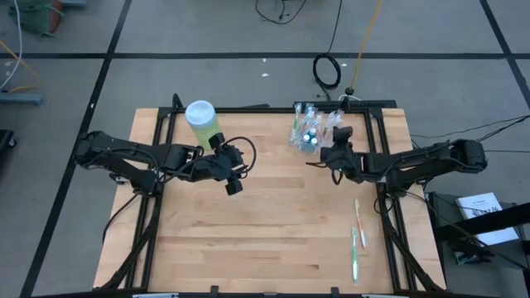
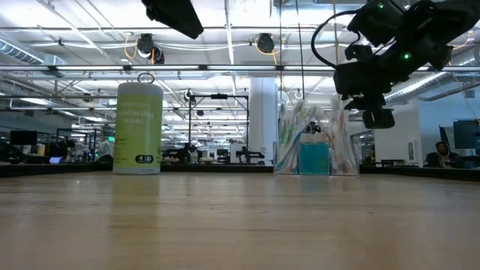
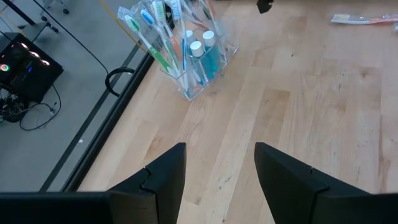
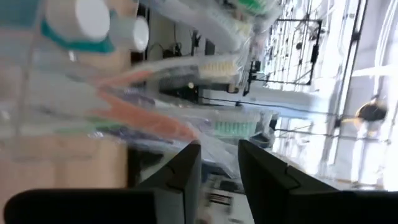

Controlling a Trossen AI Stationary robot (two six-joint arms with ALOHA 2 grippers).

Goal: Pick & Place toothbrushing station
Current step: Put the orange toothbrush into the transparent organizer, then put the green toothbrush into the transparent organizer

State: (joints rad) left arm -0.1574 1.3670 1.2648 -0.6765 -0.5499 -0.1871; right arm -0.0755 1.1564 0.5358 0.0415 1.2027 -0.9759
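Setting: Wooden worktop [image 1: 265, 215] on a black frame, standing on a grey tiled floor; the low view looks across it into a large open workshop with ceiling lights and racks.

Station: clear plastic cup [image 1: 308, 132] at about one o'clock on the worktop, near the far edge, upright, bristling with wrapped toothbrushes and small blue bottles with white caps.

Strays: two or three toothbrushes [image 1: 358, 240] lie flat at roughly four to five o'clock, near the right edge, long axes running near to far across the worktop, well apart from the cup.

Right gripper: right gripper [image 1: 325, 155] sits just beside the cup, at the cup's five o'clock; its wrist view shows the fingers parted with nothing between them, the wrapped brushes filling the frame just ahead.

Left gripper: left gripper [image 1: 233, 184] hangs above the worktop's centre-left, fingers about half open and empty, the cup at its two o'clock and some way off.

Key relation: the loose brushes lie at about five o'clock from the right gripper, on the right arm's own side, far nearer to it than to the left arm; a grasp across their slim handles would likely suit their lengthwise lie.

Bystander object: light-green canister [image 1: 203, 122] with white lid at eleven o'clock.

Writing: canister label appears to read "wipes" [image 2: 139, 118] in the low view; the word above it is too faint to make out.
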